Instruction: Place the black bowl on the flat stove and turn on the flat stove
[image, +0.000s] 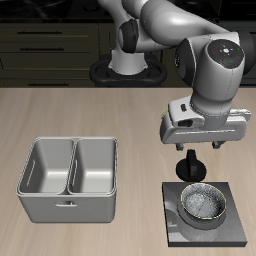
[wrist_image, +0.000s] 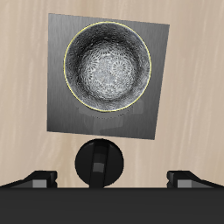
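— Where does everything sit?

— The flat stove (image: 200, 215) lies at the worktop's front edge, near a corner. The black bowl (image: 204, 204) rests on it, over the burner rings.

— So only the knob (wrist_image: 99, 164) is left?

— I judge so. It's small, round and stiff, likely smooth; pinch it across its sides and twist.

— And the tool (image: 192, 150)?

— Released, jaws spread wide, holding nothing, hanging just above the knob at the stove's back edge.

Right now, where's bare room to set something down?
Open wood lies between the metal basin and the flat stove, and across the table behind the basin. The stove is crowded: the black bowl fills it, the pincer over its knob.
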